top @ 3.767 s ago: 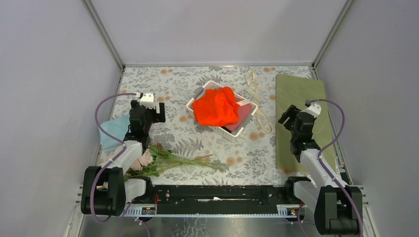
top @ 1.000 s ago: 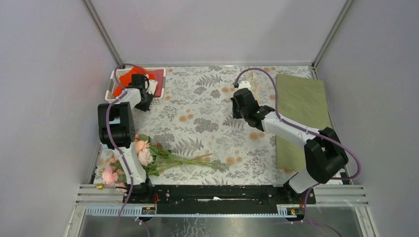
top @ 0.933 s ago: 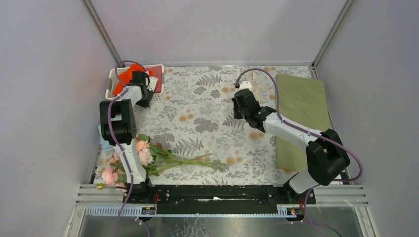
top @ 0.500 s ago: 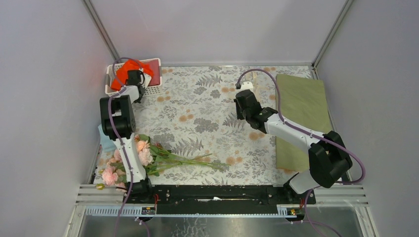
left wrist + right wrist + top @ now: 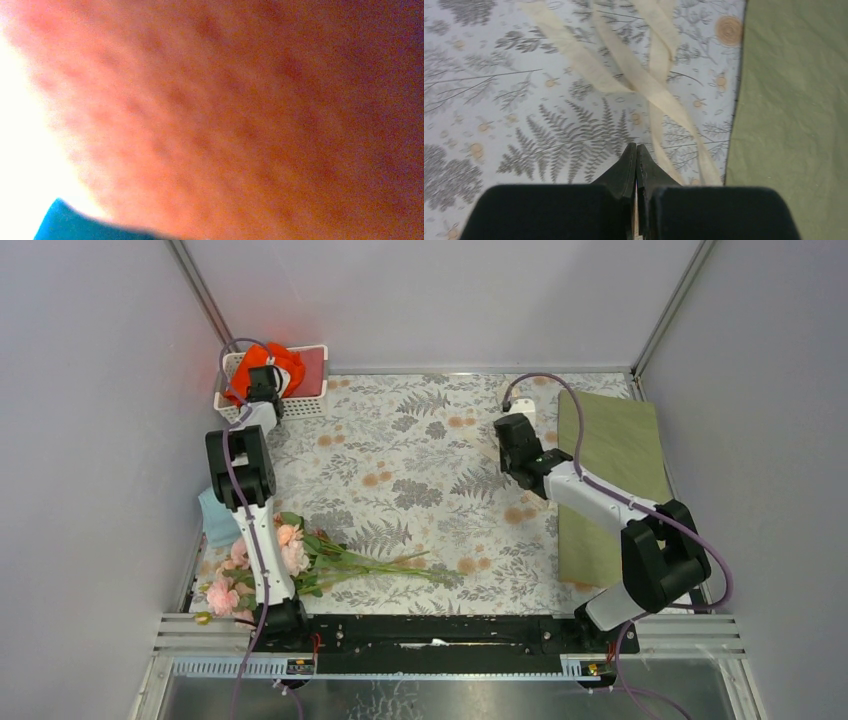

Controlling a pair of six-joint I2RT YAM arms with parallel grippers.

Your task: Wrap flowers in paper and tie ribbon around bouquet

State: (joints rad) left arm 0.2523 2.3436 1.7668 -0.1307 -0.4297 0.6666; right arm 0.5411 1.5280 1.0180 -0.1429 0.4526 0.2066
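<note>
flowers: 1 bunch, at least 4 pink blooms, exact count unclear
paper: 1 olive-green sheet
ribbon: 1 cream strip
basket: 1, white
orange-red cloth: 1
light blue cloth: 1
printed tablecloth: 1
robot arms: 2, left arm, right arm
</note>
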